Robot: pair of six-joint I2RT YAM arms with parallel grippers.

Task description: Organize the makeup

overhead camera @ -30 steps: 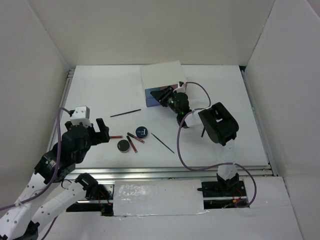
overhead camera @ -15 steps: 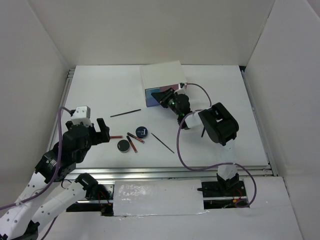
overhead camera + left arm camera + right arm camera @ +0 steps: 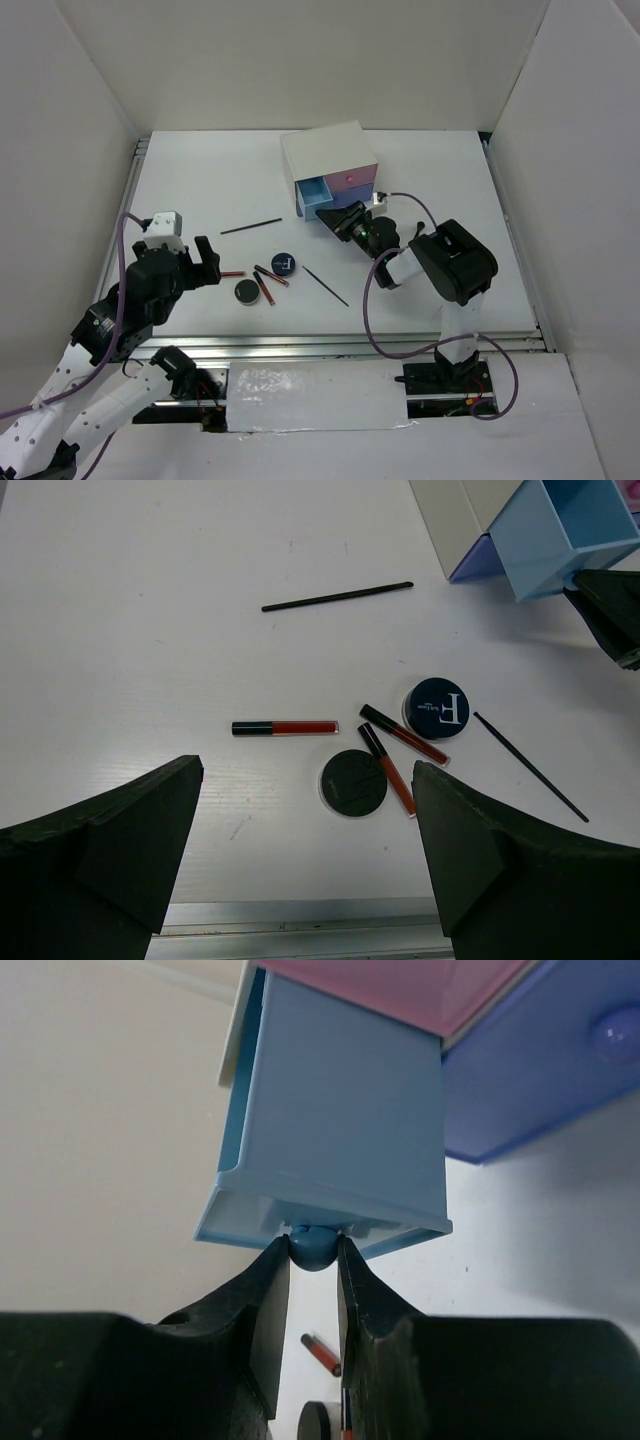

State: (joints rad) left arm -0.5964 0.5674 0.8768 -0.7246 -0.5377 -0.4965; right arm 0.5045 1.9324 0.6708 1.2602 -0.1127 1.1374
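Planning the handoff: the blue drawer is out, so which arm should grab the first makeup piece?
Right, probably. The left gripper is open and faces the makeup close by but is staying still, while the right gripper is about to let go of the drawer knob.

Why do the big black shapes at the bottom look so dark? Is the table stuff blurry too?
Left wrist view: the left hand sits close to the lens, dark and featureless, yet the makeup is sharp. Right wrist view: the right hand is dark too, the blue knob it pinches crisp. Top view: soft, even light, faint shadows.
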